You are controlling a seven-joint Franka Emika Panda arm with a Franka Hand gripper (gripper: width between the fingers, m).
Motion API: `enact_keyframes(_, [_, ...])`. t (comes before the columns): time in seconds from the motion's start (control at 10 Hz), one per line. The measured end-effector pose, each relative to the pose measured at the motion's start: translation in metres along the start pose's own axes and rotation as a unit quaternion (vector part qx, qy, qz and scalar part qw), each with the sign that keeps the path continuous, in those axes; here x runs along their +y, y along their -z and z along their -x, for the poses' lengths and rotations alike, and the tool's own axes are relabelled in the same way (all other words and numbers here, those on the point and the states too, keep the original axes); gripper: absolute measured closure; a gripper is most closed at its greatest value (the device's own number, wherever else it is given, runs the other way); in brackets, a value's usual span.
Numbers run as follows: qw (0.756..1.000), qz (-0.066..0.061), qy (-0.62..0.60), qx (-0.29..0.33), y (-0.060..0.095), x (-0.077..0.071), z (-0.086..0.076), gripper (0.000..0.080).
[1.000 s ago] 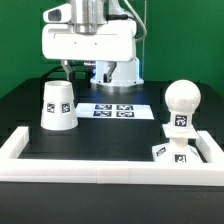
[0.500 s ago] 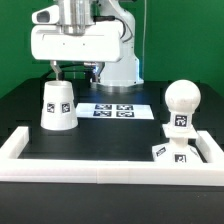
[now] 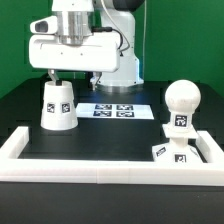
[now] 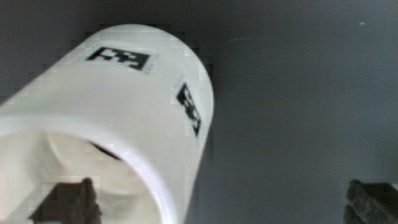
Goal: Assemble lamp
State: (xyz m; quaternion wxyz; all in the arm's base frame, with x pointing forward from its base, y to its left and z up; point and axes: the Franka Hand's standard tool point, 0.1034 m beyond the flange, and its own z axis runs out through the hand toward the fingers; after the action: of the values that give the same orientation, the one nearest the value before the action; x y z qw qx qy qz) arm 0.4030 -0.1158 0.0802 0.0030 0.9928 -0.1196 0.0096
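The white tapered shade (image 3: 58,105) stands on the black table at the exterior view's left, tags on its side. My gripper (image 3: 72,76) hangs just above its top, jaws wide apart and empty. In the wrist view the shade (image 4: 143,100) fills much of the picture; one dark fingertip (image 4: 71,203) is over its open rim, the other is off to its side, and the gripper's midpoint (image 4: 221,205) lies just beside the shade's wall. The round-headed bulb (image 3: 182,104) stands upright at the exterior view's right, on the flat square base (image 3: 170,152).
The marker board (image 3: 112,110) lies flat behind the middle of the table. The long white rail frame (image 3: 100,166) runs along the front and up both sides. The arm's white body (image 3: 85,45) hangs over the back left.
The gripper has moved toward the exterior view's left and come down, from behind the marker board to right over the shade's top. The lamp parts have not moved.
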Motion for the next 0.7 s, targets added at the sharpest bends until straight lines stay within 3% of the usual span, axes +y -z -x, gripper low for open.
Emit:
enact_keyframes(0.2, [1.000,0.001,0.000,-0.002,-0.0021,0.0006,0.0009,0.0101])
enact_keyframes(0.4, [1.000,0.001,0.000,-0.001,-0.0013,0.0004,-0.0008,0.0351])
enact_keyframes(0.5, [1.000,0.002,0.002,-0.001,-0.0017,0.0007,-0.0007,0.0351])
enact_keyframes(0.7, [1.000,0.002,0.003,-0.003,-0.0033,0.0012,0.0003,0.0688])
